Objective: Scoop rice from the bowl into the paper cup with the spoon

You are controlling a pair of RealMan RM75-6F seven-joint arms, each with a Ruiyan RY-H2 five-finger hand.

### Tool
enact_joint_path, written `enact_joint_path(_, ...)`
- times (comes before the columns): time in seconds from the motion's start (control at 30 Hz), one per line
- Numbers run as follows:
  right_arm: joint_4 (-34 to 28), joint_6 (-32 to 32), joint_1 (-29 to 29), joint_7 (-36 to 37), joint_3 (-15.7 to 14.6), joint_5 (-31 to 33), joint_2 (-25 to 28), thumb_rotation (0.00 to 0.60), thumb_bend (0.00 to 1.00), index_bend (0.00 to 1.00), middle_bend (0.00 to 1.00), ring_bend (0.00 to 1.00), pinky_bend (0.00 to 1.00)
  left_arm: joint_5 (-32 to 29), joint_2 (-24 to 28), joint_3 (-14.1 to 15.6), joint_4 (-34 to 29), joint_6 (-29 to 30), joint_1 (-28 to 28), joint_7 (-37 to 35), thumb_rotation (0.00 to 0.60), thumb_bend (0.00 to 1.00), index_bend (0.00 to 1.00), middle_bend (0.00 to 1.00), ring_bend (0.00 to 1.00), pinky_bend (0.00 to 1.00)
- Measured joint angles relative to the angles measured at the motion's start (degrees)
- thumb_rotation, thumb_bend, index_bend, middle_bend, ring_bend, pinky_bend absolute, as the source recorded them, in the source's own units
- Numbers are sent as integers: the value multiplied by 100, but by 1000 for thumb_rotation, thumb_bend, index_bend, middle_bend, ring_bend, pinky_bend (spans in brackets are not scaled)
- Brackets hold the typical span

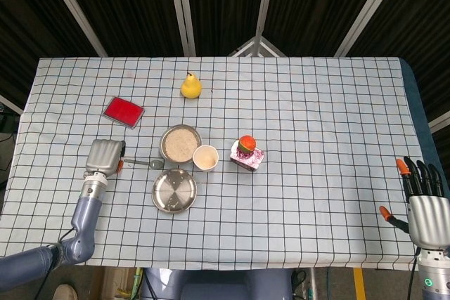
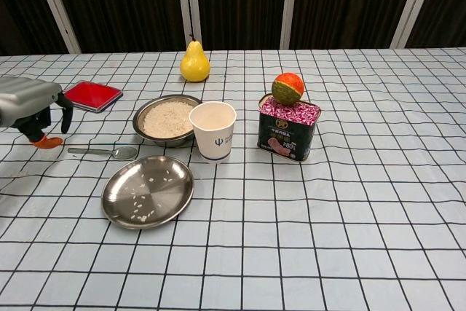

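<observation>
Steel plate [image 2: 148,191], flecked with stray rice grains, sits nearest the camera on the checked table [image 2: 349,238], just in front of the spoon [image 2: 105,152]. That spoon lies flat on the cloth, bowl end toward the paper cup [image 2: 212,130] and handle end toward the left hand [image 2: 29,107], which hovers just beyond the handle tip without touching it, fingers curled downward and holding nothing. To the right of the spoon and a little behind it stands the bowl [image 2: 167,119], filled with rice, and the paper cup stands upright touching or nearly touching the bowl's right rim. Further right of the cup is a meat tin [image 2: 288,128] with an orange-and-green ball [image 2: 287,88] resting on its lid. Behind the spoon and to its left lies a flat red box [image 2: 89,95], and well behind the bowl a yellow pear [image 2: 194,62] stands upright. The right hand [image 1: 425,205], seen only from the head camera, rests far from the spoon at the table's near right corner, fingers spread and empty.
</observation>
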Motion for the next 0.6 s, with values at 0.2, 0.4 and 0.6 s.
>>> enact_joint_path(0.2,13,18,-4,14,4,-6,-11,600,177,50,101,0,0,-155,-142,39,129,-64,-83,61,600,398,518,1000,1000,1000)
enact_joint_path(0.4,20,24,-5,17,3,-14,-14,600,177,50,101,0,0,-278,-287,98,295,-86,-126,117,600,397,519,1000,1000,1000)
enact_joint_path(0.6,25,28,-5,20,4,-15,-16,600,177,50,101,0,0,-358,-421,48,475,-80,-197,75,600,398,519,1000,1000,1000)
